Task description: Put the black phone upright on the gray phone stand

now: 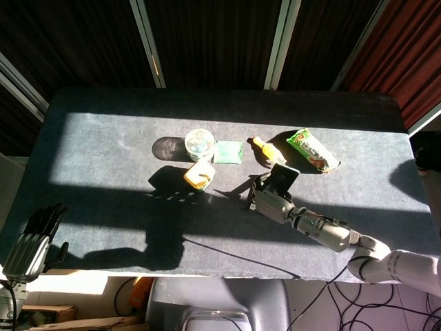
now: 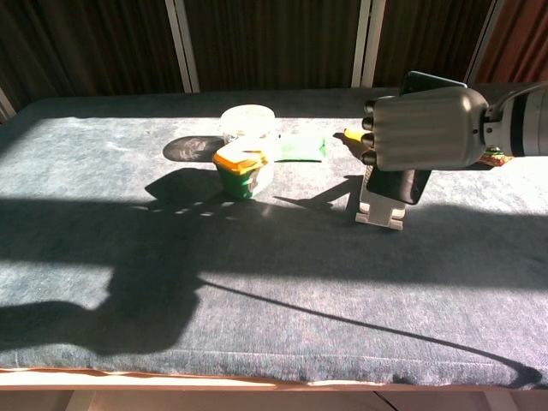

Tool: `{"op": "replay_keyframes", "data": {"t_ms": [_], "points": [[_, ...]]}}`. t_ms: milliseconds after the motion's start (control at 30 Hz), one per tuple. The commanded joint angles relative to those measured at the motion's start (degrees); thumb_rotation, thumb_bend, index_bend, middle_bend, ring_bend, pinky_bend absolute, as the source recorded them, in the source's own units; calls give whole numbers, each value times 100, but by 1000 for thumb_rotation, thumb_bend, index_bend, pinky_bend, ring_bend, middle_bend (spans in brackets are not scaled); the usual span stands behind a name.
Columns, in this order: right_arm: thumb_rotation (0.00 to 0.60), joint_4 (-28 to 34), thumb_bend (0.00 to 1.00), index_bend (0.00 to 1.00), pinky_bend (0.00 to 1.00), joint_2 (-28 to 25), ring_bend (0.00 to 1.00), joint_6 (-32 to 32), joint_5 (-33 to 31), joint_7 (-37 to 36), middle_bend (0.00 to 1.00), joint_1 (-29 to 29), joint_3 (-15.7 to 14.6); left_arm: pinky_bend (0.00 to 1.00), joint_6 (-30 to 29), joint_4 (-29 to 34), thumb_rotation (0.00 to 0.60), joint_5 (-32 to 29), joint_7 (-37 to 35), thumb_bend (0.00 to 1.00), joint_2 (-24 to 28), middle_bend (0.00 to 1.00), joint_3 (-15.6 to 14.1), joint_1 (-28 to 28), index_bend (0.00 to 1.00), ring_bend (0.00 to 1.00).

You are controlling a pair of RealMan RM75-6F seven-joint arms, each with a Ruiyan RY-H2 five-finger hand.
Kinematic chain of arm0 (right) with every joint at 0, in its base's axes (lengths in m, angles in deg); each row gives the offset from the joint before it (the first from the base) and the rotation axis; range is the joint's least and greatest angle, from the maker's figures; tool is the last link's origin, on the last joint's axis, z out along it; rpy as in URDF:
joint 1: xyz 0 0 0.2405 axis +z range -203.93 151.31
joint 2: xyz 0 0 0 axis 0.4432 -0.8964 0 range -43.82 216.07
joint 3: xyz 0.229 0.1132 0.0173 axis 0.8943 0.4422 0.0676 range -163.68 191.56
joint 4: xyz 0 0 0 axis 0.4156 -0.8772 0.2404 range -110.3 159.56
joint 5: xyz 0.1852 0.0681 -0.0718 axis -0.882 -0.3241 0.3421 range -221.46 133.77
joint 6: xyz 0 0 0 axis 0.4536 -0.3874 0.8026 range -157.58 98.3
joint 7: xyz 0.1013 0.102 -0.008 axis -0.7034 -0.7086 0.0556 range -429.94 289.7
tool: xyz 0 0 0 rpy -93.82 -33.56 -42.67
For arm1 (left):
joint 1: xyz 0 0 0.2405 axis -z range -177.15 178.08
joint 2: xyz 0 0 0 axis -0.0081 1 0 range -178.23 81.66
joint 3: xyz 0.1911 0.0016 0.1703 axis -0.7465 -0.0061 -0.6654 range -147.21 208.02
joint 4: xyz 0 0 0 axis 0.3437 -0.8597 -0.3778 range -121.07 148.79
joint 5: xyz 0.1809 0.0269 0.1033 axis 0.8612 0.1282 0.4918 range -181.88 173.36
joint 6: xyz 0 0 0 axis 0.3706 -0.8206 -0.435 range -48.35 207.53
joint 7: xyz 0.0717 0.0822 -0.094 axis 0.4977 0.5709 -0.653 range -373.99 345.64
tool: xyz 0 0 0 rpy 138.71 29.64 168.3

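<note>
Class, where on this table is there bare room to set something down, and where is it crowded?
Bare: the whole near half of the table, in front of the stand, and the far left, left of the cup. Crowded: the middle row from the cup to the snack packet, where the right hand holds the phone.
</note>
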Motion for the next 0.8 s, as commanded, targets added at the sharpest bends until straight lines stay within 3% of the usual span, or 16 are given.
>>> {"op": "replay_keyframes", "data": {"t_ms": [33, 800], "points": [[600, -33, 430, 951, 576, 38, 614, 15, 20, -62, 711, -26, -19, 71, 2, -1, 600, 0, 3, 459, -2, 0, -1, 1, 0, 0], [600, -412, 431, 951, 576, 482, 613, 184, 21, -104, 711, -62, 45, 72, -28, -1, 600, 17, -91, 459, 26, 0, -5, -9, 0, 0]]}}
